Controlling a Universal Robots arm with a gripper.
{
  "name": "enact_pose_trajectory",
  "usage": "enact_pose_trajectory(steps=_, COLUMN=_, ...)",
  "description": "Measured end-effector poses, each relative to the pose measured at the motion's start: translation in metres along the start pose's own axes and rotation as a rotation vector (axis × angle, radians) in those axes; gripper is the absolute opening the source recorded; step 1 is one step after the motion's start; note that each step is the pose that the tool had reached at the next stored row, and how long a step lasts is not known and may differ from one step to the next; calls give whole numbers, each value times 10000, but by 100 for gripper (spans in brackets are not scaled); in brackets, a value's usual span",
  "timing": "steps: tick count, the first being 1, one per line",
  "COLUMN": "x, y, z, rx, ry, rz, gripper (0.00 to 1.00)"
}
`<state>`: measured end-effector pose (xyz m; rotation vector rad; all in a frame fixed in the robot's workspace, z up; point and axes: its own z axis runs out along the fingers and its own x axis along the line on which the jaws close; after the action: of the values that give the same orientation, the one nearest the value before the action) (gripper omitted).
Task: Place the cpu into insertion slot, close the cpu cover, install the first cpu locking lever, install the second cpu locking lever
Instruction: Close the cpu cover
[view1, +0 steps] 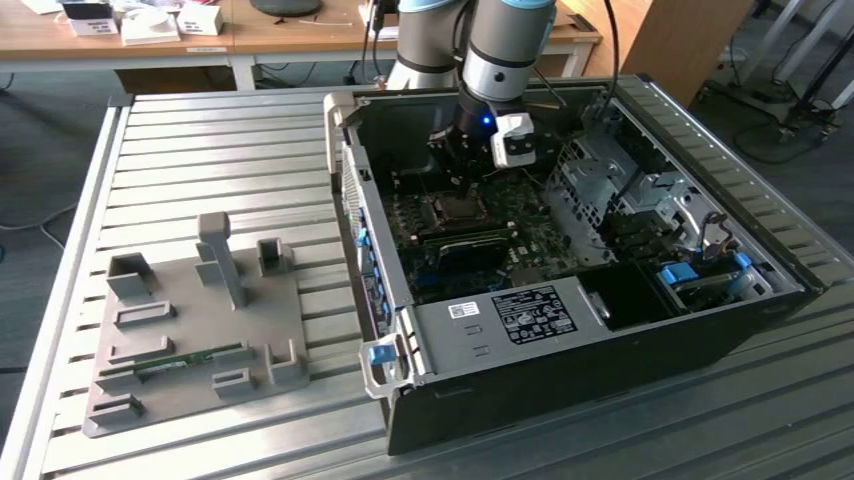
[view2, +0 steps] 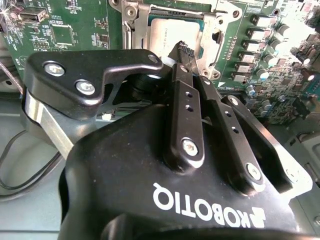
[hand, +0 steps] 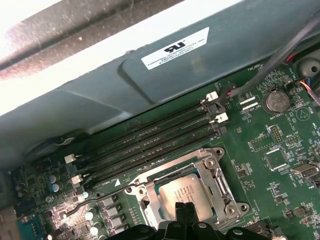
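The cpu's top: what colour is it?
Silvery grey metal; the cpu shows best in the first wrist view.

Grey fixture plate (view1: 180, 338) beside open computer case (view1: 561, 405)

The exterior view looks down from high and well back onto the worktop (view1: 200, 150) and open case (view1: 574, 400). Both wrist views sit close above the motherboard (hand: 260, 135), angled down, sharing the cpu (hand: 187, 192) (view2: 170, 31).

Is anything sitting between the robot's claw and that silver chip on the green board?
Nothing visible does. The gripper hangs directly over the cpu, which lies in its socket with the cpu cover framing it.
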<state>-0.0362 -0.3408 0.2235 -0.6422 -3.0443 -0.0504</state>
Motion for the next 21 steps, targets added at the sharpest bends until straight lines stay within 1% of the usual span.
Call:
enact_pose_trajectory(steps=4, x=0, y=0, z=0, rx=9, ry=7, rz=-278, gripper=11)
enact_pose_trajectory(steps=17, x=0, y=0, z=0, rx=10, ry=8, rz=-323, gripper=11)
enact_pose_trajectory(steps=21, x=0, y=0, z=0, rx=17, ry=13, rz=-500, gripper=11)
